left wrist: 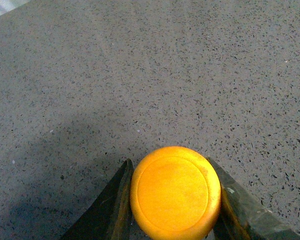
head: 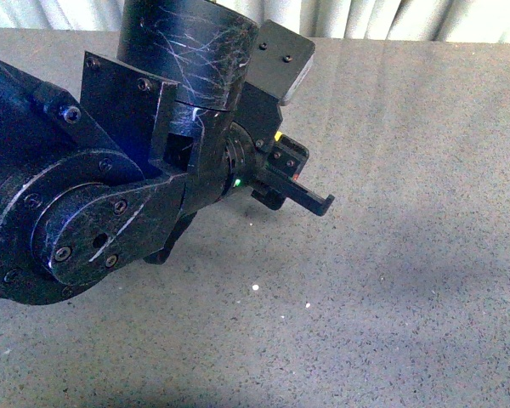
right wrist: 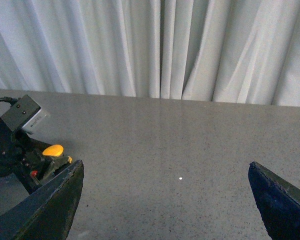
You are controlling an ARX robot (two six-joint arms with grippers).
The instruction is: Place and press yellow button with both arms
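Toward the far edge of the table (left wrist: 150, 75), the left gripper (left wrist: 169, 162) pinches the yellow button (left wrist: 175, 192). Released tilted, it could topple; the right gripper (right wrist: 165, 167) gapes wide.

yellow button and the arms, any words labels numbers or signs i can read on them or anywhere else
No readable text in any view.
yellow button: plain cap, nothing printed.
left arm: scratches, bolts and a green light, no lettering.
table: speckled surface, no marks to read.
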